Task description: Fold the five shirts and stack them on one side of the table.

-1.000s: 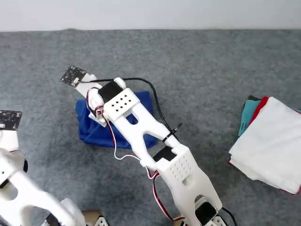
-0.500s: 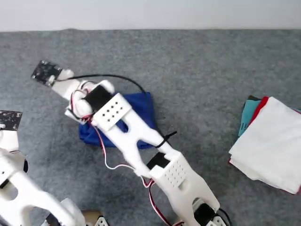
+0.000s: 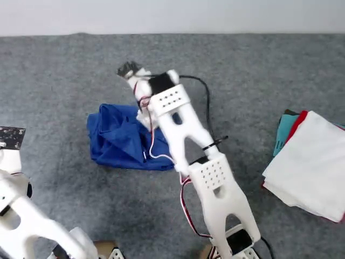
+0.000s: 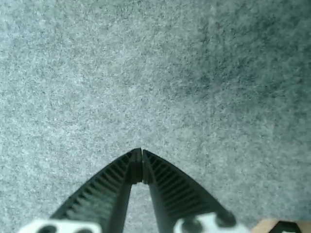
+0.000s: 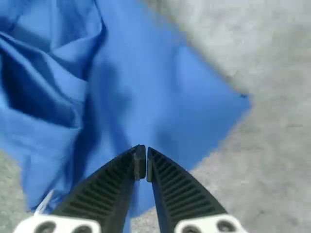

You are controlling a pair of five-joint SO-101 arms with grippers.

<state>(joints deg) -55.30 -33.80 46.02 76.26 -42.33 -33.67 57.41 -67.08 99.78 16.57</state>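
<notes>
My right hand [image 5: 143,156] has its fingers pressed together, gripping nothing, and hangs over the rumpled blue shirt [image 3: 119,141]. The shirt lies bunched on the grey counter [image 3: 253,81], left of the middle in the high view. My left hand [image 4: 141,159] is likewise closed and empty above the grey surface. Well apart, at the counter's right edge, sits the stack of folded shirts [image 3: 310,162], with white on top and red and teal edges beneath.

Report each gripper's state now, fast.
Left gripper: shut, holding nothing, over the grey table.
Right gripper: shut, over the blue shirt, no cloth visibly pinched.
</notes>
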